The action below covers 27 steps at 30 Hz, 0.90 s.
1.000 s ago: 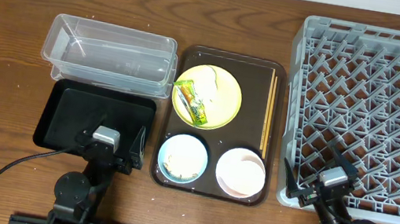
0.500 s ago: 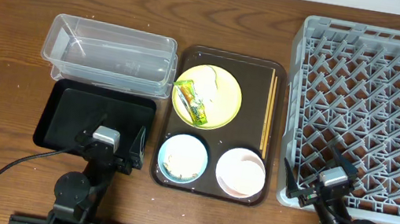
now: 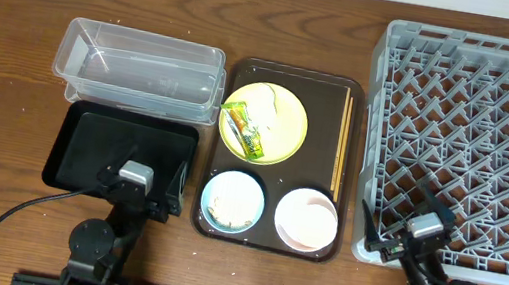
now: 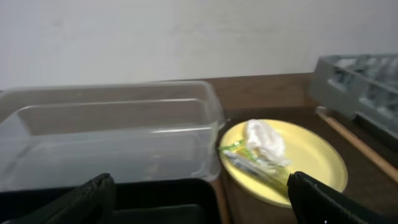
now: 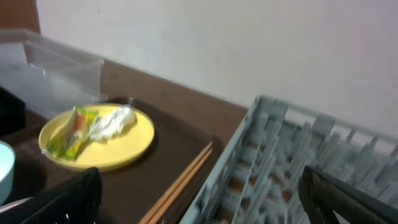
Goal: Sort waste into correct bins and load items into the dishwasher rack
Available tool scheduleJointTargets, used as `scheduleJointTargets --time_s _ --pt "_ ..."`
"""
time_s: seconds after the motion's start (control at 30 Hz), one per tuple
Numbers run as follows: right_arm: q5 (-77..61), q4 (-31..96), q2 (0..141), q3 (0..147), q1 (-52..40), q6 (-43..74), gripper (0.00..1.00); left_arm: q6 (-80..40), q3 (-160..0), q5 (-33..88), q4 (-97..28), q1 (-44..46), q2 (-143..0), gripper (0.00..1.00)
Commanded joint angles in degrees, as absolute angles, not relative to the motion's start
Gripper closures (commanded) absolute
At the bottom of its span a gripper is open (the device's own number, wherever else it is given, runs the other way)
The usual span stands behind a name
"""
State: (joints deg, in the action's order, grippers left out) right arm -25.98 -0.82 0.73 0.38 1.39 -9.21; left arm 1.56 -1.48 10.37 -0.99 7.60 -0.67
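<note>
Overhead, left tool (image 3: 140, 179) and right tool (image 3: 403, 219) gape wide, empty.

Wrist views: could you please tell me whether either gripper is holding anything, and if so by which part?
Nothing is held. The left gripper and the right gripper are both open and empty.

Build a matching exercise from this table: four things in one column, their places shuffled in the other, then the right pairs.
1. wrapper
2. chopsticks
3. white bowl
4. clear tub

A. beyond the black tray
B. on the yellow plate
C. along the brown tray's right edge
D. in the brown tray's near right corner

Pairs: 1-B, 2-C, 3-D, 4-A
</note>
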Motion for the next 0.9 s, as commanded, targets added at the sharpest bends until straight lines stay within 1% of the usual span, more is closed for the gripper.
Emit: scheduleJointTargets --time_s 0.0,0.07,0.23,0.3,0.37,0.47,0.53,0.67,0.73,0.87 --pt "-31.09 -2.85 0.38 0.32 2.17 -5.91 0.01 1.41 -0.34 21.78 1.28 7.35 -0.82 0.09" --pt "-32.51 -4.27 0.38 0.32 2.17 -5.82 0.01 1.23 -1.06 26.46 3.92 7.35 -0.82 0.09" --pt "-36.84 -8.64 0.38 0.32 2.17 -4.67 0.01 -1.83 -6.98 27.0 5.06 7.35 -0.99 0.09" --pt "-38.89 -11.55 0.38 0.34 2.17 -1.56 0.01 -2.13 -10.07 26.96 4.71 7.35 -1.58 0.09" --pt "-38.65 -12.84 0.38 0.93 2.17 3.16 0.01 -3.84 -13.98 26.09 2.15 7.35 -3.16 0.09" --pt "-37.47 -11.9 0.58 3.51 2.17 9.5 0.01 -4.84 -21.8 26.11 -5.43 7.35 -8.34 0.09" --pt "-36.32 -7.7 1.67 6.96 2.17 10.7 0.01 -4.82 -28.29 26.15 -12.05 7.35 -13.93 0.09" --pt "-32.1 7.53 8.1 18.0 2.2 9.65 0.01 -4.8 -41.91 26.61 -25.26 7.35 -27.0 0.09" --pt "-31.31 15.94 13.89 25.39 2.17 7.29 0.01 -4.78 -49.52 26.59 -32.84 7.35 -34.46 0.09" --pt "-30.7 31.38 27.24 40.64 2.17 2.37 0.01 -4.8 -61.58 27.03 -44.21 7.46 -45.69 0.09"
